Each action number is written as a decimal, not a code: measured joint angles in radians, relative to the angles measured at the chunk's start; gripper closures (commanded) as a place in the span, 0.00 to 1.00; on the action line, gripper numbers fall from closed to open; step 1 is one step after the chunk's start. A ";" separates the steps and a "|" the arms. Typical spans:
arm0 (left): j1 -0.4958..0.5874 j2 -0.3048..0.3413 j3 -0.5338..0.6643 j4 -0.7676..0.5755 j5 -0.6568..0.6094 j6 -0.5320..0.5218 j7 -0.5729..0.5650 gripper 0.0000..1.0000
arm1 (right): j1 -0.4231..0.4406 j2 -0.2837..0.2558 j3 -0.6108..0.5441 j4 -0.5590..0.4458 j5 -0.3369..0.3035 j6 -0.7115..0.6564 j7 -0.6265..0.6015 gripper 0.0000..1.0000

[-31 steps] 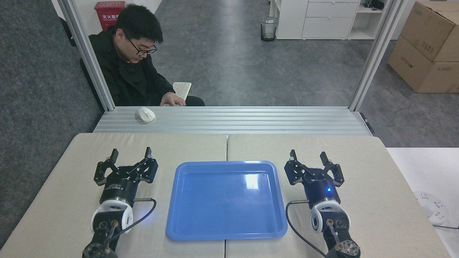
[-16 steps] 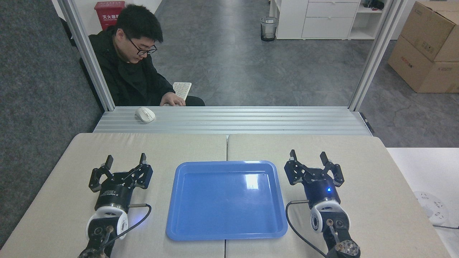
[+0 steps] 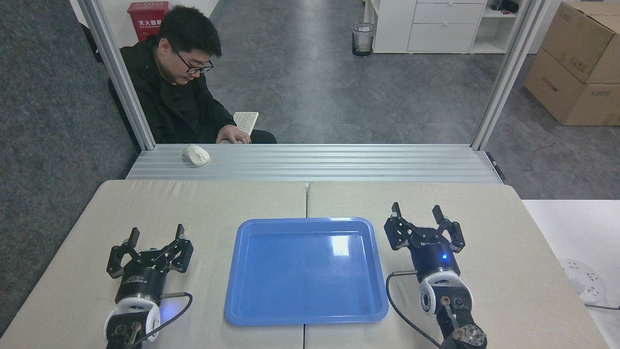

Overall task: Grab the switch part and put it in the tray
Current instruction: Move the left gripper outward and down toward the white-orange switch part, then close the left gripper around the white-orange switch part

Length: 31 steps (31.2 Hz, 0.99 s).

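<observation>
The blue tray (image 3: pixel 252 300) lies in the middle of the beige table, with nothing in it. The switch part is out of view. My left gripper (image 3: pixel 157 233) is left of the tray, near the table's front left, open with nothing between its fingers. Right of the tray, my right gripper (image 3: pixel 417 211) stands open and holds nothing.
A person in a black jacket (image 3: pixel 169 102) sits beyond the table at the back left, a hand on a white keyboard (image 3: pixel 246 121). A white mouse (image 3: pixel 195 155) rests on the ribbed metal ledge (image 3: pixel 339 162). A white round device (image 3: pixel 585 281) lies at the far right.
My left gripper has drawn back toward the front left of the table, staying open. The right arm and the tray have not moved.
</observation>
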 measured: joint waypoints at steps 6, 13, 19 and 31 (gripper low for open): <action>0.004 0.007 0.004 0.055 -0.006 -0.003 0.040 0.00 | 0.000 0.000 0.000 0.000 0.000 0.000 0.000 0.00; 0.000 0.018 0.008 0.125 -0.011 -0.003 0.072 0.00 | 0.000 -0.001 0.000 0.000 0.000 0.000 0.000 0.00; -0.009 0.029 0.010 0.170 -0.014 0.005 0.083 0.01 | 0.000 -0.001 0.000 0.000 0.000 0.000 0.000 0.00; -0.020 0.043 0.012 0.235 -0.016 0.009 0.086 0.01 | 0.000 -0.001 0.000 0.000 0.000 0.000 0.000 0.00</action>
